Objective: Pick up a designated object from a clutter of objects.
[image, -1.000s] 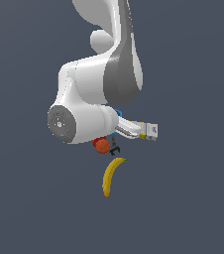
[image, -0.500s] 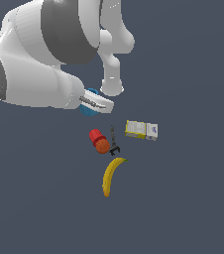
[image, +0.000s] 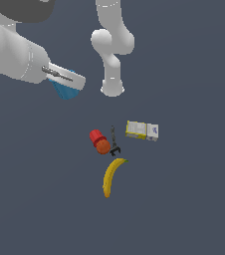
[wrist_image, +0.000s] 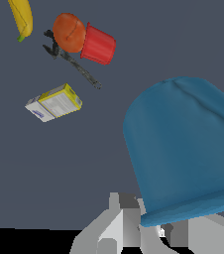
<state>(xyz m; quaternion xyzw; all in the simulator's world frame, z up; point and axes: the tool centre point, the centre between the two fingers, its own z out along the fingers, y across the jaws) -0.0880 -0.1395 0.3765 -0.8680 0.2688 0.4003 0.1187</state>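
Dark floor keeps the clutter (image: 113,149); fingers (image: 67,77) pinching blue cup (image: 64,90) have swung leftward.

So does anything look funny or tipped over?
Yes. The red cup lies on its side against the orange ball instead of standing. The blue cup is up in the gripper, away from the rest. The banana, box and wrench just lie flat.
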